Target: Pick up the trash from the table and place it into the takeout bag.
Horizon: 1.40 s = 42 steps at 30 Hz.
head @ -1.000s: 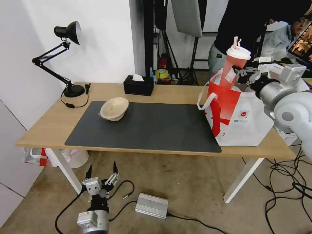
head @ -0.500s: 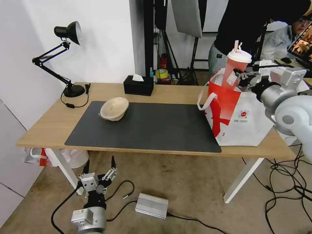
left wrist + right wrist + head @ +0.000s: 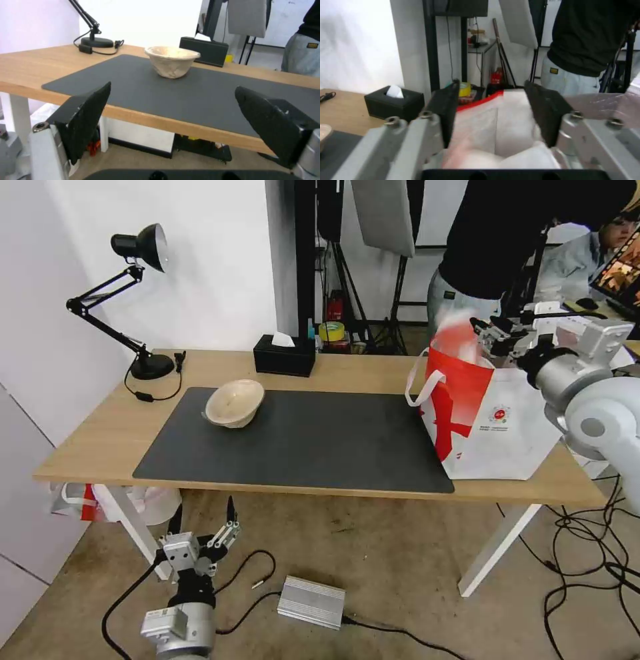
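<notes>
My right gripper [image 3: 485, 332] hangs over the open mouth of the takeout bag [image 3: 497, 423], its black fingers [image 3: 448, 113] spread apart with nothing between them. Just below them, at the bag's mouth, a pale red blur is the drink cup [image 3: 459, 335], too smeared to say how it lies. In the right wrist view the bag's white lining [image 3: 506, 120] sits under the spread fingers.

The bag stands upright at the right end of the table [image 3: 100, 430], partly on the right edge of the dark grey mat [image 3: 313, 440], white strap handles [image 3: 421, 380] drooping over its red side.

My left gripper [image 3: 202, 521] is low, in front of the table's front edge near the left leg, above the floor, fingers wide and holding nothing. Its wrist camera looks across the front edge at the beige paper bowl [image 3: 171, 60], which sits upright near the mat's far left corner.

Behind the mat, at the table's back edge, is a black tissue box [image 3: 284, 355]. A black desk lamp [image 3: 130, 303] stands at the back left corner, its cord trailing on the wood. A silver box [image 3: 311, 601] and cables lie on the brown floor under the table, and a red-and-white plastic bag [image 3: 83, 500] sits by the left leg. The wall is white, and stands crowd the room behind.
</notes>
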Tool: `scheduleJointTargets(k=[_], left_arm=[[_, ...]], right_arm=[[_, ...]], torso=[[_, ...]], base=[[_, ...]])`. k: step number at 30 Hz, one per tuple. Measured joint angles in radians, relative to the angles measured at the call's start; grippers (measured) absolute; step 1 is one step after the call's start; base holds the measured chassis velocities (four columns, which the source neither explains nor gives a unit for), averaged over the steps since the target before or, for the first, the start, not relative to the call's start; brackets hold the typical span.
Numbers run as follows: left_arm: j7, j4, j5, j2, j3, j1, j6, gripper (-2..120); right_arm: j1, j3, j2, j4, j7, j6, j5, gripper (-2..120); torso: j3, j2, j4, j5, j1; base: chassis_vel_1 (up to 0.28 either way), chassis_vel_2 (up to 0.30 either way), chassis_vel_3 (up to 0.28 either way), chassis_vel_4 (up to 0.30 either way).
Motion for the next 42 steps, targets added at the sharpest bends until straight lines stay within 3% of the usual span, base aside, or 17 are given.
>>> scheduleJointTargets(k=[12, 28, 42], left_arm=[[-0.026, -0.040, -0.053, 0.015, -0.022, 0.019, 0.038, 100], [-0.027, -0.039, -0.045, 0.021, -0.026, 0.002, 0.039, 100], [-0.023, -0.037, -0.040, 0.015, -0.023, 0.006, 0.037, 100]], right_arm=[[0.028, -0.005, 0.009, -0.001, 0.000, -0.001, 0.000, 99], [0.025, -0.001, 0.003, 0.011, 0.004, 0.001, 0.002, 100], [-0.021, 0.008, 0.030, 0.087, 0.024, 0.129, -0.018, 100]], torso=[[0.000, 0.000, 0.0000, 0.0000, 0.000], [0.000, 0.000, 0.0000, 0.0000, 0.000], [0.000, 0.000, 0.0000, 0.0000, 0.000]], base=[[0.000, 0.000, 0.000, 0.000], [0.000, 0.000, 0.000, 0.000], [0.000, 0.000, 0.000, 0.000]])
